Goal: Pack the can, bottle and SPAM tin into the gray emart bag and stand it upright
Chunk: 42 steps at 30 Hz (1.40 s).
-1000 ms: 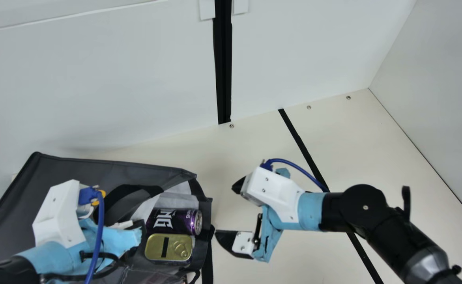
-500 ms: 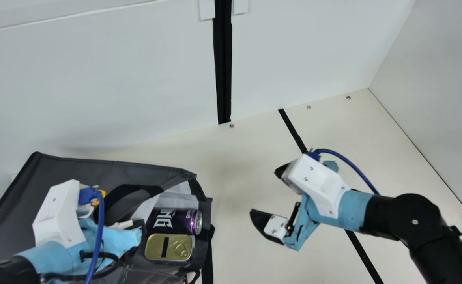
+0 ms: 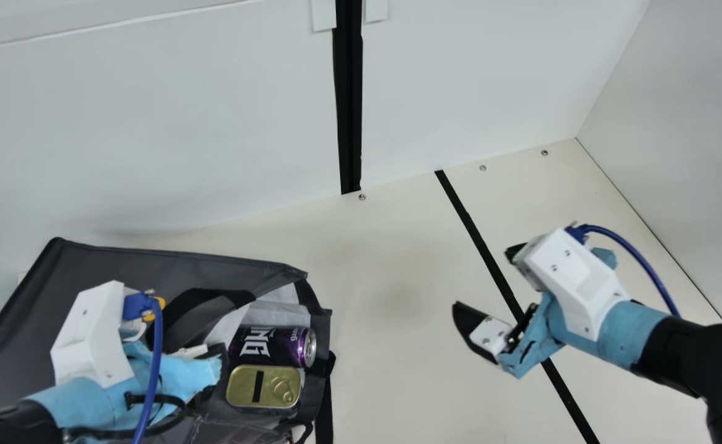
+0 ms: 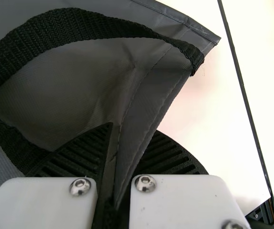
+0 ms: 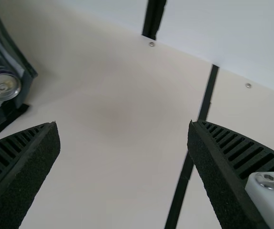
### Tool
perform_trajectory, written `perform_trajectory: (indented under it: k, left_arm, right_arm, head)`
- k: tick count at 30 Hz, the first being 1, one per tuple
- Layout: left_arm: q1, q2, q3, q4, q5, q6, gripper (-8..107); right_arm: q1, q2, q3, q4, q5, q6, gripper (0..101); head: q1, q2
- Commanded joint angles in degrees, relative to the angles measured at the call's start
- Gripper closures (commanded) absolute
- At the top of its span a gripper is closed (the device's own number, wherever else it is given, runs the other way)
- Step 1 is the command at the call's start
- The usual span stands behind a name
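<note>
My left gripper [image 3: 92, 336] is over the gray bag [image 3: 169, 265], which lies on its side at the left. In the left wrist view, that gripper [image 4: 132, 136] pinches an edge of the bag [image 4: 141, 107] beside a black strap. The purple can [image 3: 274, 346] lies on its side inside the bag's mouth, touching or close to the gold-faced SPAM tin [image 3: 264, 386]. Well right of the bag, my right gripper [image 3: 485, 280] stands open above the table. The right wrist view has this gripper [image 5: 122, 126] with nothing between its fingers, and the can's end [image 5: 2, 87].
Cream table surface [image 3: 391, 277] lies between the bag and my right gripper, with a black strip [image 3: 475, 231] running across it. White walls [image 3: 151, 123] stand behind and at the right. A black strap [image 3: 324, 401] hangs by the bag's mouth.
My right arm has moved to the right, away from the bag, its gripper staying open. The left arm, bag, can and tin have kept still.
</note>
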Motion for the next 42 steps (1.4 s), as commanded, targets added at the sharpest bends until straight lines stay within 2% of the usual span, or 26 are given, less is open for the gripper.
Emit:
perform_trajectory:
  k: [1,12,23,32,42]
  left_arm:
    - [0.0,0.0,0.0,0.0,0.0,0.0,107]
    - [0.0,0.0,0.0,0.0,0.0,0.0,107]
    - [0.0,0.0,0.0,0.0,0.0,0.0,107]
    - [0.0,0.0,0.0,0.0,0.0,0.0,107]
    - [0.0,0.0,0.0,0.0,0.0,0.0,107]
  right_arm:
    - [-3.5,-0.4,-0.3,-0.5,0.3,0.3,6]
    - [-14.2,-2.1,-3.5,-4.8,1.2,3.6,6]
    - [-20.4,-2.9,-7.8,-12.5,1.5,10.8,6]
    - [-21.6,-3.5,-11.4,-20.7,2.8,19.8,6]
    - [-19.0,-3.9,-16.1,-29.7,5.5,32.3,6]
  head:
    - [-1.3,0.0]
    - [-1.3,0.0]
    - [-1.3,0.0]
    - [-1.3,0.0]
    - [-1.3,0.0]
